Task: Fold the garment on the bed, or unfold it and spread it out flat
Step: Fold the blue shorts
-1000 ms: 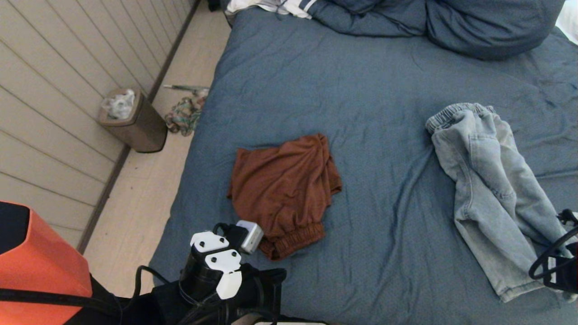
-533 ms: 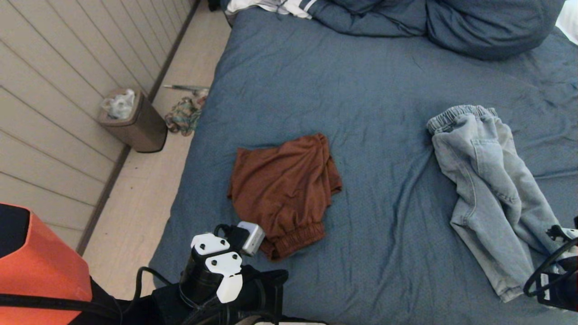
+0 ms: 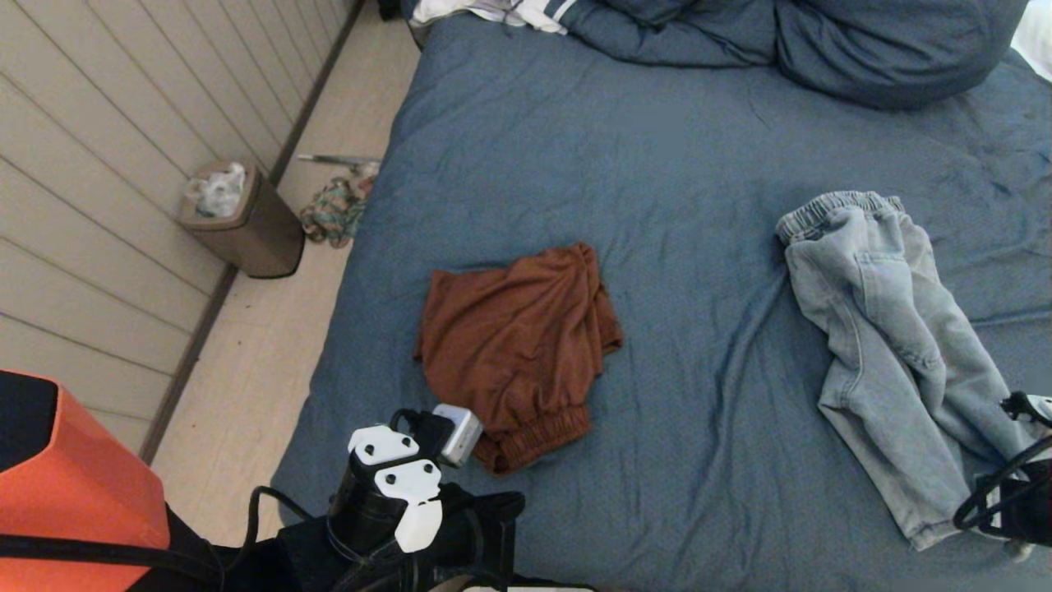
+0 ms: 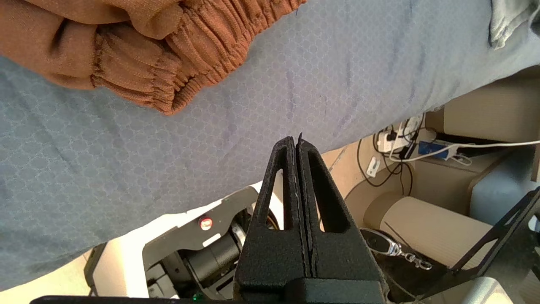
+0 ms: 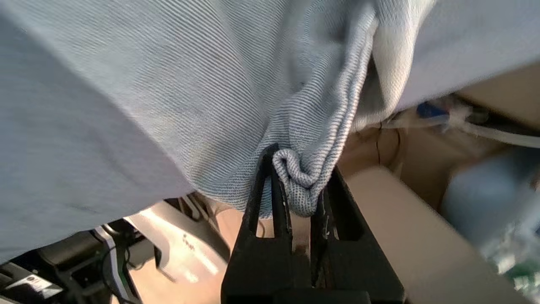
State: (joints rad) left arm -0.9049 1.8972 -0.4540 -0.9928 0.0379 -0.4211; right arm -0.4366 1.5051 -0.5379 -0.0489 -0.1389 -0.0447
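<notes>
The bed (image 3: 657, 164) with its slate-blue cover fills the head view. A pair of light-blue jeans (image 3: 888, 329) lies crumpled at the right, waistband toward the far side. My right gripper (image 3: 1015, 501) is at the jeans' near end by the bed's near-right corner. In the right wrist view it (image 5: 300, 169) is shut on a bunched fold of the jeans (image 5: 168, 84). A rust-brown garment (image 3: 518, 345) lies rumpled at centre-left. My left gripper (image 4: 296, 143) is shut and empty, just past the bed's near edge, near the brown elastic hem (image 4: 147, 55).
A bunched blue duvet and pillow (image 3: 822, 41) lie across the far end, with a white striped cloth (image 3: 493, 12) beside them. On the floor to the left stand a brown waste bin (image 3: 246, 222) and a heap of cloth (image 3: 337, 210) by the panelled wall.
My right gripper has shifted slightly toward the near edge with the jeans' end in it, and the jeans' lower legs have bunched and drawn inward. The left arm has not moved.
</notes>
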